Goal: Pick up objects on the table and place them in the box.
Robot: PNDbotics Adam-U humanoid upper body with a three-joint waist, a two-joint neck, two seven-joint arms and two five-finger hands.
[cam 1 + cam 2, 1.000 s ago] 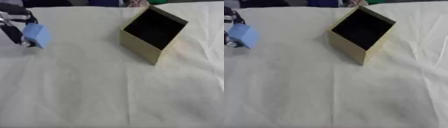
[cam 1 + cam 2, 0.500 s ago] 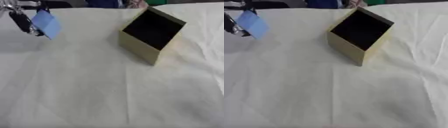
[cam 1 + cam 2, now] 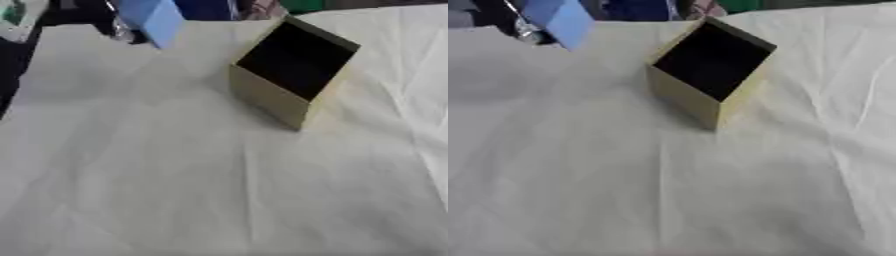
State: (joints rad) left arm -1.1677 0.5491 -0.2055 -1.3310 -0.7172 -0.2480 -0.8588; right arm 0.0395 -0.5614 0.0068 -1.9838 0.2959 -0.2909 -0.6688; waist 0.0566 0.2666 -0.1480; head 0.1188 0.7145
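Note:
A light blue cube-shaped block [image 3: 153,17] hangs in the air at the top left, tilted, with my left hand [image 3: 118,26] curled round it from behind. It is above the white cloth, left of the box. The box [image 3: 293,70] is tan cardboard with a dark open inside; it stands on the cloth right of centre, its opening facing up and toward the upper right. Only part of the left hand shows at the upper edge. My right hand shows in neither view.
A wrinkled white cloth [image 3: 201,190] covers the table. Dark and coloured shapes line the far edge behind the table [image 3: 210,7].
My left hand has lifted the blue object up off the cloth and carried it rightward toward the box. The view has also shifted a little.

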